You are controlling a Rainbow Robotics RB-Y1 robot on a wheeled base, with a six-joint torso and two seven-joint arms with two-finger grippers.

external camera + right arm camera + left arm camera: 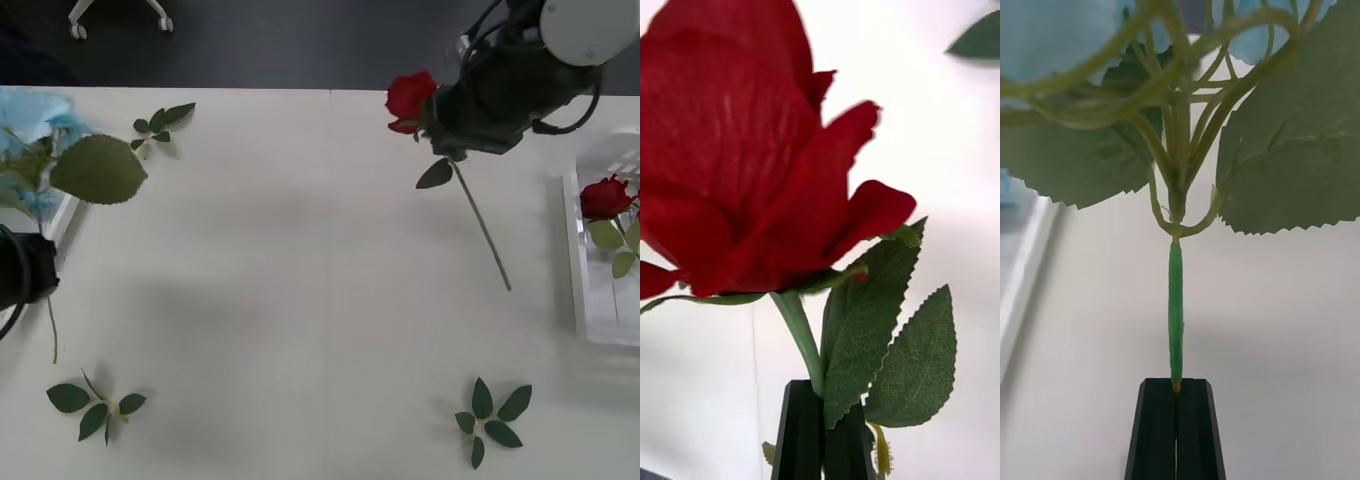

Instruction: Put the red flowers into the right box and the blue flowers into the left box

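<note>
Front view, contents by descending size. White counter [300, 260], carrying all items. Right box [578, 250], white basket at the counter's right edge, holding one red rose [605, 197] with its leaves. Left box [62, 215], white basket at the far left edge, mostly hidden behind blue flowers [30, 120]; pale-blue heads and a big green leaf [98, 168] lie over it.

Right tool [440, 125], on a black arm at upper right, near the counter's far edge and left of the right box. Closed on the stem of a red flower [410, 97]: bloom just beside the tool, long thin stem [485, 235] slanting down toward the right box, tip apart from it. Right wrist view: black fingers [801, 431] pressed together around the green stem just under the leaves, bloom [737, 150] above them.

Left tool [25, 270], black, at the left edge beside the left box. Left wrist view: fingers [1157, 431] shut on the bare stem [1175, 315] of a blue hydrangea, leaves and branching stalks spread above.

Loose leaf sprigs, four: far left [160, 125], near left [95, 405], near right [490, 415], and one corner in the right wrist view [977, 37].
</note>
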